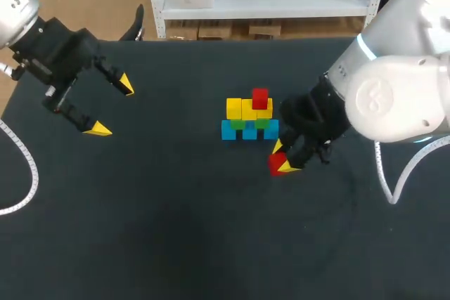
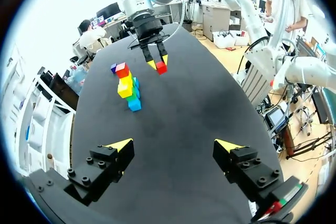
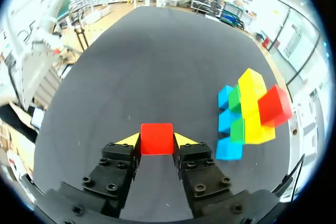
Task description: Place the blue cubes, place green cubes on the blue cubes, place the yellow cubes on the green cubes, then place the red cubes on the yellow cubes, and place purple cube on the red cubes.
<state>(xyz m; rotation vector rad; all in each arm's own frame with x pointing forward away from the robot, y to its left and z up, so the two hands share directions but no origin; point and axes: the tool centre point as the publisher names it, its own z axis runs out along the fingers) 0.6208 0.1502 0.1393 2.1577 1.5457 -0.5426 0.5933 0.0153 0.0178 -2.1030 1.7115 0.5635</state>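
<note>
A stack stands mid-table: blue cubes at the bottom, green cubes on them, yellow cubes above, and one red cube on top. My right gripper is just front-right of the stack, low over the table, shut on a second red cube. In the right wrist view that cube sits squarely between the yellow tips, with the stack off to one side. My left gripper hangs open and empty at the far left. A purple cube lies behind the stack.
Bare dark tabletop stretches across the front and between my left gripper and the stack. My right arm covers the table's right side.
</note>
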